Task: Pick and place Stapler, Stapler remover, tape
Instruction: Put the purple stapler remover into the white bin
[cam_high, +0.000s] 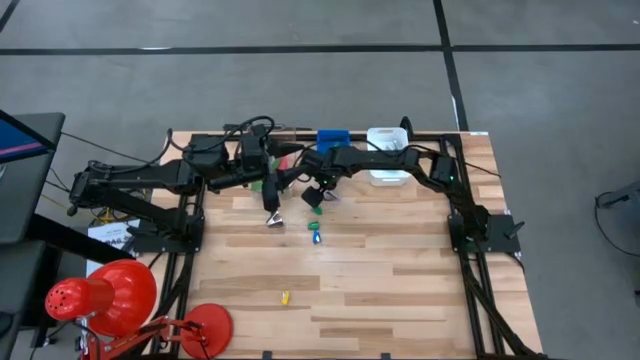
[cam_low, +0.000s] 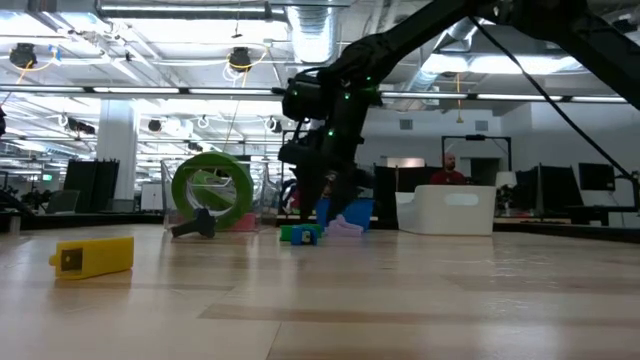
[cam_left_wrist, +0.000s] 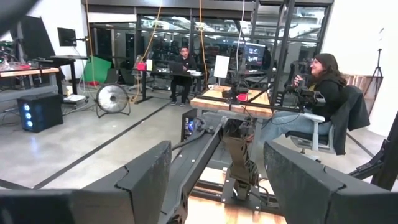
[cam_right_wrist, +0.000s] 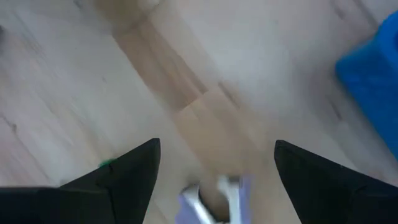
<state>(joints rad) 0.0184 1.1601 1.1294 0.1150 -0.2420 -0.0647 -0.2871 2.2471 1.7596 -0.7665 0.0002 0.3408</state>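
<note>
Left fingers (cam_high: 272, 205): I see them over the bench's back half, left of centre, pointing level to the right. In the left wrist view the two dark fingers (cam_left_wrist: 144, 180) stand well apart with nothing between them — open and empty.

Right fingers (cam_high: 314, 196): reaching in from the right side toward the middle of the bench, just beside the left arm's tip. The right wrist view shows them spread wide over bare wood, holding nothing — a small silver and lilac item (cam_right_wrist: 214, 198), blurred, lies on the bench between them; I cannot tell what it is.

Tape: one green roll (cam_low: 211, 190) stands on edge at the back of the bench in the low view, a dark grey piece touching its lower left. In the high view only a bit of green (cam_high: 262, 184) shows under the left arm near the back edge.

Small green and blue item (cam_high: 315, 229): on the bench near the middle, a little toward the front from both arms' tips; the low view shows it as a green and blue block (cam_low: 300, 234).

Yellow item (cam_high: 284, 296): alone toward the front edge of the bench, well apart from the rest.

Blue bin (cam_high: 333, 139) and white bin (cam_high: 387, 140): side by side at the back edge.

Bench (cam_high: 380, 270): light wood planks.
</note>
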